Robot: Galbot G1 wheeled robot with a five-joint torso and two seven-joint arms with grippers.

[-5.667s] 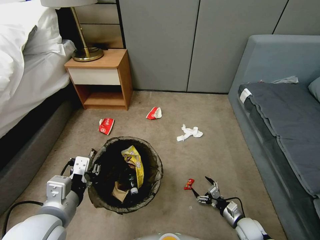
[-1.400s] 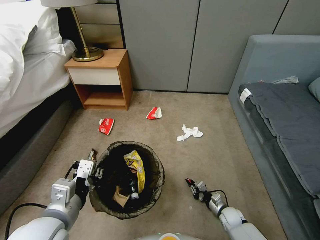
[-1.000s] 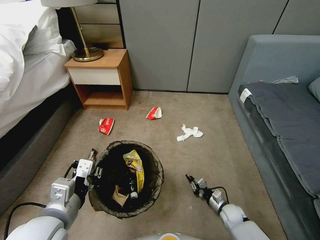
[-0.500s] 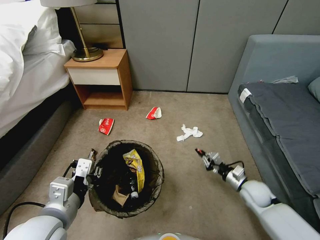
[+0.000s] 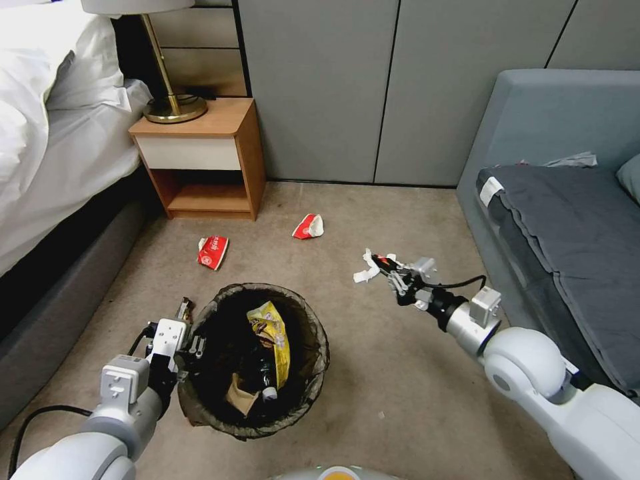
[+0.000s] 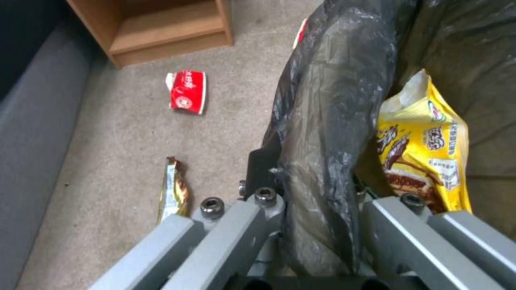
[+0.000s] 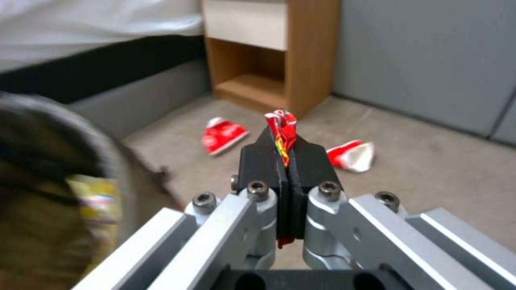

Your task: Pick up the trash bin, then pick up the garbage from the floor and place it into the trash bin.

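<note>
My right hand (image 5: 381, 262) is up in the air over the floor (image 5: 413, 347), pressed together on a small red wrapper (image 7: 281, 135) that stands out past the tips, its length running along the fingers. The trash bin (image 5: 253, 360) lies down and to my left from this hand, nearer my body, with open carpet between us. I judge the carry has to swing leftward and back toward me until the wrapper hangs over the bin's mouth.

My left hand (image 5: 189, 345) is clamped on the near-left rim of the trash bin, one finger outside and one inside the dark bag liner (image 6: 328, 121), holding the bin. Inside it I see a yellow snack bag (image 5: 270, 337), a crumpled brown paper bag (image 5: 239, 393) and a bottle's white cap (image 5: 269, 394).

Other garbage lies on the floor: a white tissue (image 5: 365, 270) right under and beside my right hand in the head view, a red-and-white wrapper (image 5: 309, 227) farther toward the wall, another red wrapper (image 5: 213, 252) in front of the nightstand (image 5: 200, 157), and a brown-and-gold wrapper (image 6: 175, 189) just beside my left hand, close to the bin's outer wall. None of it stands in the path to the bin. The sofa (image 5: 573, 220) is at my right, the bed (image 5: 53, 133) at my left.
</note>
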